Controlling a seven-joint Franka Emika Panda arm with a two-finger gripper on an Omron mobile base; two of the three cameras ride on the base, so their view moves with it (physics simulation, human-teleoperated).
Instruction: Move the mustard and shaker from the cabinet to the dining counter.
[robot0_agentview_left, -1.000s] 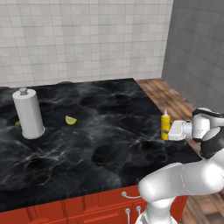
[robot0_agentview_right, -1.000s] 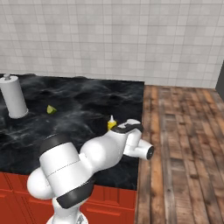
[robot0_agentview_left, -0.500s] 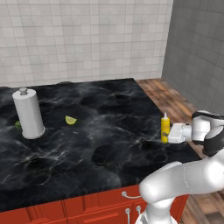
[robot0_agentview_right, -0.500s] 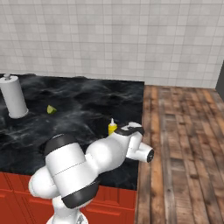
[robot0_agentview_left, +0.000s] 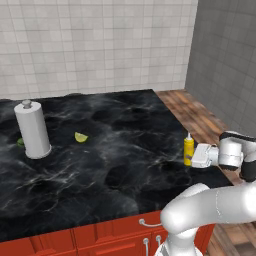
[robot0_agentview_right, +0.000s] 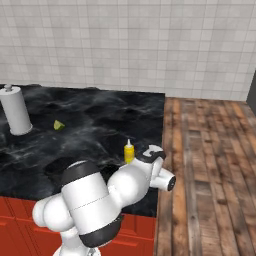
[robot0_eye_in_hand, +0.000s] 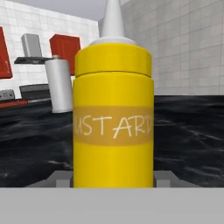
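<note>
While my gripper (robot0_agentview_left: 192, 156) has kept its half-open jaws flanking the upright mustard (robot0_agentview_left: 188, 148) on the dining counter (robot0_agentview_left: 120, 150) edge, I can't tell if it's released, shaker next.

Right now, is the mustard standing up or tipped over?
Standing up. The mustard sits on the counter, nozzle pointing straight up.
</note>
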